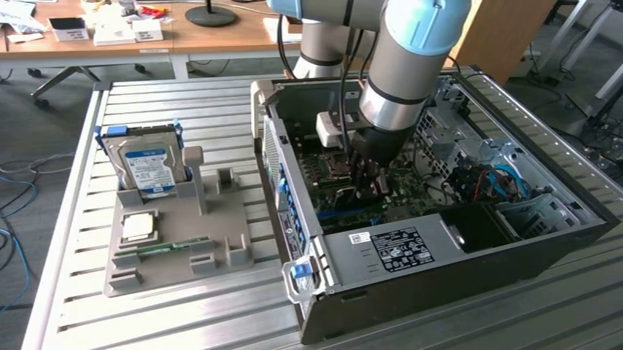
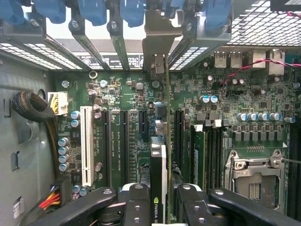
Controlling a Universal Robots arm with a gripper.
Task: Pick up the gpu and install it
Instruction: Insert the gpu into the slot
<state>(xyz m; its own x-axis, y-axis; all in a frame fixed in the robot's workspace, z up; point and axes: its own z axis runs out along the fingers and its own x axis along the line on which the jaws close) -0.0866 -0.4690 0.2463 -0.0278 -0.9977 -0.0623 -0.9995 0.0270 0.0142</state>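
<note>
Wrist view: the gripper [image 2: 160, 207], partly closed, clamps the gpu [image 2: 162, 160] edge-on just beneath it, over the motherboard [image 2: 207, 113]; slight misalignment with the slot could jam its bracket.

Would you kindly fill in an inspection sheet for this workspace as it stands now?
Surface: slatted metal table carrying an open black computer case and a grey parts holder.
Job's things: thin green graphics card with silver end bracket stands edge-on over the green motherboard, bracket at the rear slot opening.
Clutter: silver hard drive with blue-white label, a square processor chip and a narrow green memory stick in the holder.
Grippers: black gripper shut on the card inside the case.
Cables: black cables along the arm; blue cables in the case.
Surroundings: wooden desk behind.
</note>
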